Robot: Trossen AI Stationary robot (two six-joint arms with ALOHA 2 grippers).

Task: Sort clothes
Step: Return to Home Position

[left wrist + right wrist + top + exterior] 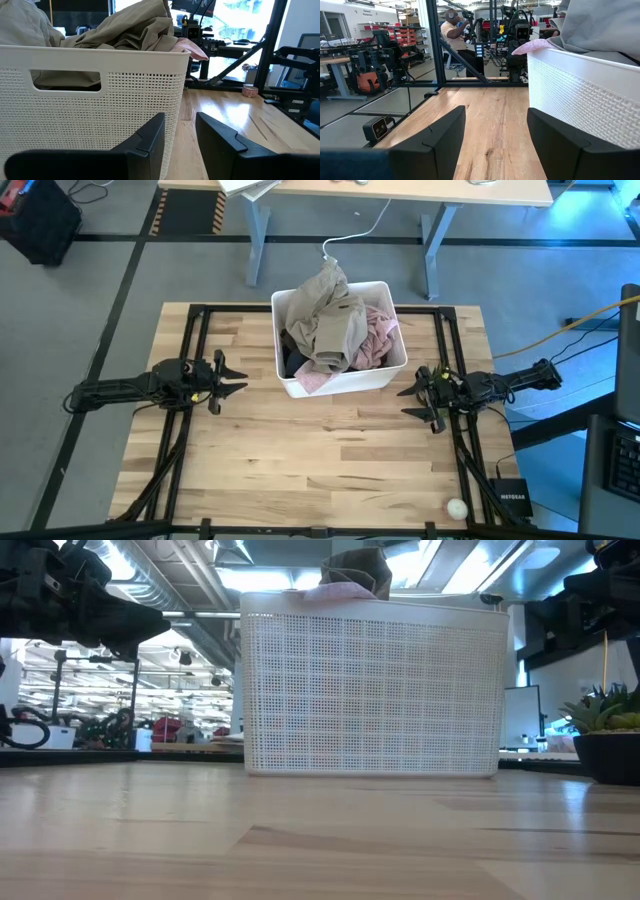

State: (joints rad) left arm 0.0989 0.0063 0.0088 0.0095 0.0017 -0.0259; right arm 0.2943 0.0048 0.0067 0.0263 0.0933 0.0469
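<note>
A white perforated bin (340, 380) stands at the middle of the table's far half. It is heaped with clothes: a khaki-beige garment (330, 315) on top, spilling over the far rim, a pale pink one (375, 338) on the right, and a black one (292, 362) low on the left. My left gripper (238, 377) hovers open to the left of the bin, pointing level at it. My right gripper (408, 402) hovers open to the bin's right near corner. Both touch nothing. In the left wrist view the bin's wall (75, 110) and handle slot are close ahead.
Black frame rails (195, 430) run along the table's left, right and far sides. A small white ball (457, 507) and a black box (513, 498) lie at the near right corner. Bare wood lies in front of the bin. A person (452, 30) sits in the room beyond.
</note>
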